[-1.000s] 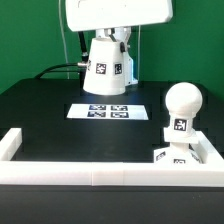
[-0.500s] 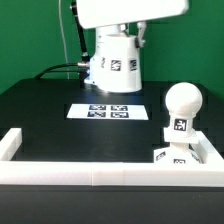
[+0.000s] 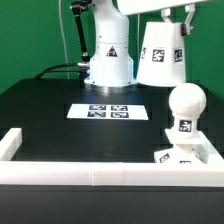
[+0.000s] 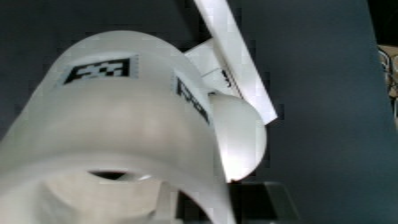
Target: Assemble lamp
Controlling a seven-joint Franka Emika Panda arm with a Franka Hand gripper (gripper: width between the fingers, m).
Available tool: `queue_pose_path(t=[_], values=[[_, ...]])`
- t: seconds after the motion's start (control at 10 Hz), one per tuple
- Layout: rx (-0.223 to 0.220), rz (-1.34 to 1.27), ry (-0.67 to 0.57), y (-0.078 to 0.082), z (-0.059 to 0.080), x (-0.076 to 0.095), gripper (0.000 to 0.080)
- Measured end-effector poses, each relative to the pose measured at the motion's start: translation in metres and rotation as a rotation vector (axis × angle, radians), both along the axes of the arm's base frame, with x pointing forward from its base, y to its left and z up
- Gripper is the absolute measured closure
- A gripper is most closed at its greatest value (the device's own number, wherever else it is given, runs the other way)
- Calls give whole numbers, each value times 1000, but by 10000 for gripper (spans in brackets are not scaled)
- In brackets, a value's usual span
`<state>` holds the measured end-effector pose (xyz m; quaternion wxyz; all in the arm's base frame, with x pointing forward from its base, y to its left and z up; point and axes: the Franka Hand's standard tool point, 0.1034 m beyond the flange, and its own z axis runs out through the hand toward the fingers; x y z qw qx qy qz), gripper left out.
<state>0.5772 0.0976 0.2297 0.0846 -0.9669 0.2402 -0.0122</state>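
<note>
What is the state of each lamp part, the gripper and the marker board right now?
shade: lifted off the table, tilted, above the bulb.
bulb: upright on the base.
base: flat on the table, in the rail's corner.
gripper: partly visible; it carries the shade.
marker board: flat on the table, bare.
</note>
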Motion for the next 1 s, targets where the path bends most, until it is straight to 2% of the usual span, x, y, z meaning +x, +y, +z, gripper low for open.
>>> queue_pose_path(t=[0.1,0.4,0.7,0.8,1.0], values=[[0,5,-13,-1,1,5,755],[0,3,-12,0,1,4,755],[3,3,-35,8,9,25,755],[1,3,-42,9,6,34,755],[-4,3,-48,13,-9,42,755]])
